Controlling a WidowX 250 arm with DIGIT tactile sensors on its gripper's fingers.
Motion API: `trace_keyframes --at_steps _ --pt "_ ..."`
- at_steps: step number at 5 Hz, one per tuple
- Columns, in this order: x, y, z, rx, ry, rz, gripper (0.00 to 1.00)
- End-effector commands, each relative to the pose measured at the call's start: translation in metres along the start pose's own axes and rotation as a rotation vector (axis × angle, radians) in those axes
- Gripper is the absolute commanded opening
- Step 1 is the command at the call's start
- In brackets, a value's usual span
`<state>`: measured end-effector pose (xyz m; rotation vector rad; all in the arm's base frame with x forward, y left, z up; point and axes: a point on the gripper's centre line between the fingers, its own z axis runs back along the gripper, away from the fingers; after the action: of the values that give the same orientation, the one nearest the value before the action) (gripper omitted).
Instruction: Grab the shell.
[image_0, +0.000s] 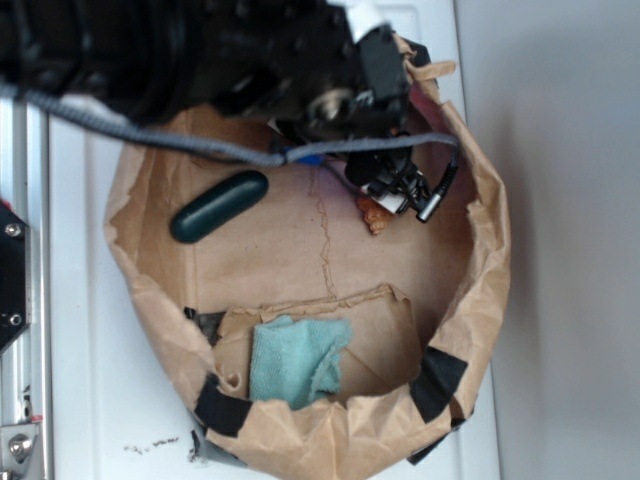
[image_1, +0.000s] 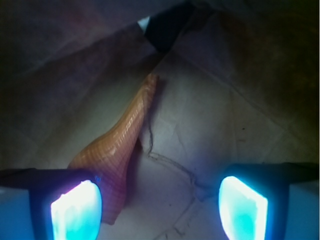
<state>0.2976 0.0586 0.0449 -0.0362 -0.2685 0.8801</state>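
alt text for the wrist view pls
An orange-brown ridged shell lies on brown paper, its thin point aimed away from the camera. The open gripper frames it, the shell's wide end beside one glowing fingertip.

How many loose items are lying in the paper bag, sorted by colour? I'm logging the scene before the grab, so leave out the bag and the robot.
Orange-brown: 1, the shell
Dark green: 1, the oblong capsule
Teal: 1, the cloth
Total: 3
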Motion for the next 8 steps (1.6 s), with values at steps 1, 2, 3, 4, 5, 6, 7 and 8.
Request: trace_keyframes --at_steps 1,2,3,4,5,6,7,8 --pt "-0.014 -0.006 -0.010 0.032 -0.055 -0.019 0.00" --pt "-0.012 -0.009 -0.009 0.039 -0.047 -0.015 0.00" --pt "-0.013 -0.011 -0.002 0.026 -0.033 -0.019 0.01" --pt "-0.013 -0.008 0.012 0.007 0.007 -0.041 0.62" --pt "-0.013 -0.004 0.024 -0.022 0.033 -0.067 1.00" --pt "-0.010 -0.005 0.036 -0.032 0.072 -0.061 1.00" --pt "-0.008 -0.006 0.040 -0.045 0.094 -0.055 1.00" --pt "-0.008 -0.015 0.040 -0.059 0.120 -0.056 1.00"
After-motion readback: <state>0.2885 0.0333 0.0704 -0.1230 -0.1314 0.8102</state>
